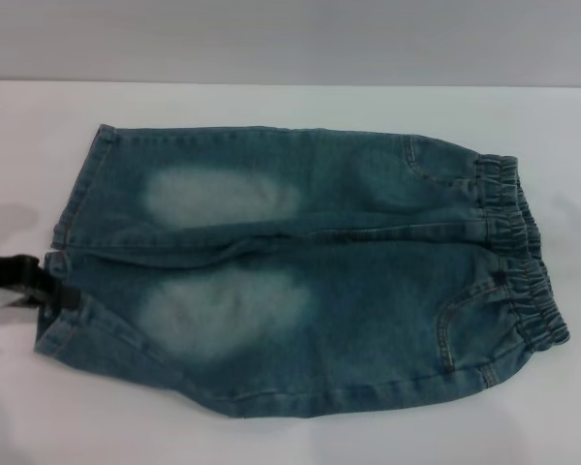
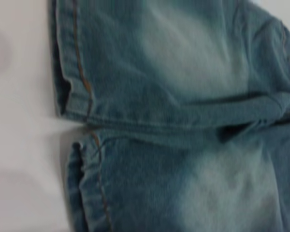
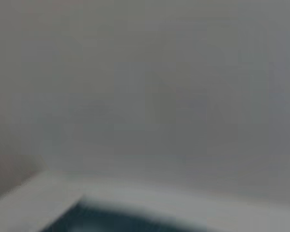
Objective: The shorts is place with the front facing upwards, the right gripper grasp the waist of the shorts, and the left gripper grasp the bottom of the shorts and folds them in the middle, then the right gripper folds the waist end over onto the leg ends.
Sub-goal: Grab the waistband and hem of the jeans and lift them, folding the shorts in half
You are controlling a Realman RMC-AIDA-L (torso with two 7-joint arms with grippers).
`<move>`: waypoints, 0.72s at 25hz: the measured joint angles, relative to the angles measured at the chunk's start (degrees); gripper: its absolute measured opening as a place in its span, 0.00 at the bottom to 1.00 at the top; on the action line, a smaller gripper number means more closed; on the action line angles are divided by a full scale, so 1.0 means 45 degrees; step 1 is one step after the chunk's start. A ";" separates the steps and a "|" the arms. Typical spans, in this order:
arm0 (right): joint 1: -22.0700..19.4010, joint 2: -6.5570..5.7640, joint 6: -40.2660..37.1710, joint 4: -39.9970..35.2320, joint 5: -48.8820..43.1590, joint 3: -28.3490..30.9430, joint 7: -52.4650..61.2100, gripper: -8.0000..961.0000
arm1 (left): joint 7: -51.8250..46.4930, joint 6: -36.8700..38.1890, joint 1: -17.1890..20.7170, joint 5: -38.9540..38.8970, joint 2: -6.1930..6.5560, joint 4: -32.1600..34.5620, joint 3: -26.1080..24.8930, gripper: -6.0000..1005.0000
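The denim shorts (image 1: 300, 266) lie flat on the white table (image 1: 271, 436), front up, waist (image 1: 518, 257) toward the robot's right, leg ends (image 1: 68, 262) toward its left. The left gripper (image 1: 53, 283) sits at the nearer leg's hem; I can't tell how far its fingers are open. The right gripper isn't showing.

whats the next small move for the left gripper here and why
It depends on how far the left gripper is open, which I can't tell: if it's closed on the hem, probably lift it a little; if not, close it on the hem first. It sits at the hem's edge on the robot's left, the shorts lie flat and unfolded, and the right gripper isn't in view.
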 joint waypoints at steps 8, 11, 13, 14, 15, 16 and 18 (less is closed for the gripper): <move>0.1685 -0.0440 -0.3933 -0.2625 -0.5124 -0.0944 0.1700 0.76 | 0.0004 -0.0405 -0.0152 -0.0001 -0.0010 -0.0003 -0.0262 0.04; 0.2019 -0.0440 -0.4416 -0.3201 -0.6338 -0.1923 0.1933 0.76 | 0.0024 -0.0492 -0.0214 -0.0001 -0.0039 -0.0009 -0.0266 0.05; 0.2269 -0.0428 -0.4502 -0.3305 -0.7157 -0.2465 0.2165 0.76 | 0.0040 -0.0504 -0.0236 -0.0001 -0.0049 -0.0012 -0.0270 0.05; 0.2377 -0.0399 -0.4493 -0.3306 -0.7532 -0.2745 0.2299 0.76 | 0.0046 -0.0506 -0.0245 -0.0001 -0.0056 -0.0009 -0.0271 0.05; 0.2480 -0.0357 -0.4464 -0.3287 -0.7870 -0.3021 0.2393 0.76 | 0.0049 -0.0508 -0.0251 -0.0001 -0.0062 -0.0005 -0.0271 0.05; 0.2565 -0.0296 -0.4402 -0.3266 -0.8192 -0.3231 0.2457 0.76 | 0.0052 -0.0541 -0.0261 -0.0001 -0.0082 -0.0005 -0.0272 0.05; 0.2769 -0.0044 -0.4279 -0.3240 -0.8868 -0.3563 0.2521 0.76 | 0.0056 -0.0569 -0.0264 -0.0001 -0.0094 -0.0005 -0.0271 0.05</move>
